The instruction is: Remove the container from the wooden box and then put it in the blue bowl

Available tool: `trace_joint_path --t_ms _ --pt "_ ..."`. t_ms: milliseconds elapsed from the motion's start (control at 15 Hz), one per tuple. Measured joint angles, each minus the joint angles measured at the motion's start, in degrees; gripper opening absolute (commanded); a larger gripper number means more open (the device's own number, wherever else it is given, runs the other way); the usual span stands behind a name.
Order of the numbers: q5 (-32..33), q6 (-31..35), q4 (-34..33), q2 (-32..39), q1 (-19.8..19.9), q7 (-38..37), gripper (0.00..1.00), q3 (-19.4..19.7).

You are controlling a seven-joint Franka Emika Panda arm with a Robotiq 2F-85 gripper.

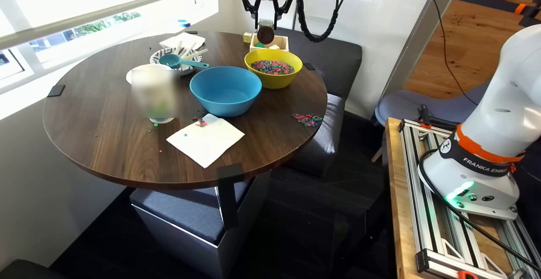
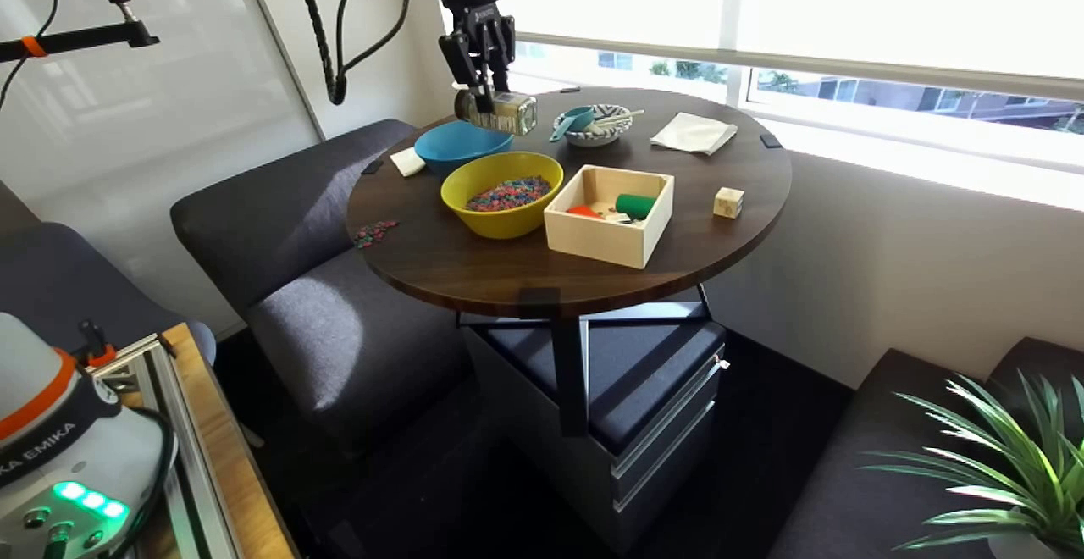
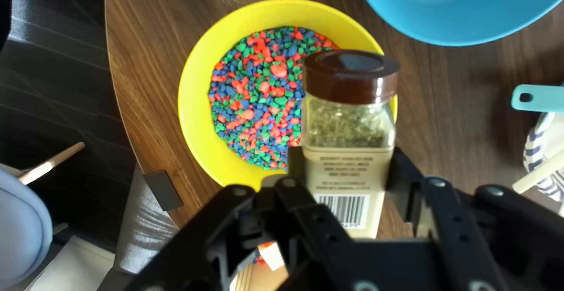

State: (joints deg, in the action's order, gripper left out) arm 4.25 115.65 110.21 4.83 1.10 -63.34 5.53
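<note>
One container [image 3: 349,150], sideways; the gripper [image 1: 266,22] clasps it between jaws.

My end effector [image 3: 346,167] is black; the spice jar [image 3: 350,145] has a brown lid [image 3: 352,78], cream label [image 3: 348,172] and striped barcode [image 3: 346,209]. I see a blue bowl [image 1: 226,93], yellow bowl [image 3: 194,101], red, green and blue gravel [image 3: 260,101], a pale wooden box [image 2: 597,237] and a brown, wood-grained desk [image 1: 114,122].

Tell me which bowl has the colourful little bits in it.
The yellow bowl, beside the wooden box: it holds plenty of red, green and blue bits. The blue bowl shows none inside; the patterned bowl shows pale sticks instead.
</note>
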Motion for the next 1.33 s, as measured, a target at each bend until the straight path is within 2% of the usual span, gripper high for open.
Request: trace_joint_path --t_ms 200,533,733,1000,1333 --pt "-1.0 0.0 0.0 0.2 0.1 1.0 0.23 -0.5" --pt "-10.5 0.1 0.2 0.2 -2.0 5.8 0.23 -5.1" --pt "-13.8 2.1 0.4 0.4 -4.0 7.0 0.23 -7.6" --pt "-13.9 7.7 0.3 4.0 -5.3 7.1 0.23 -8.5" --pt "-12.5 10.8 -1.1 10.3 -5.3 7.0 0.23 -7.6"
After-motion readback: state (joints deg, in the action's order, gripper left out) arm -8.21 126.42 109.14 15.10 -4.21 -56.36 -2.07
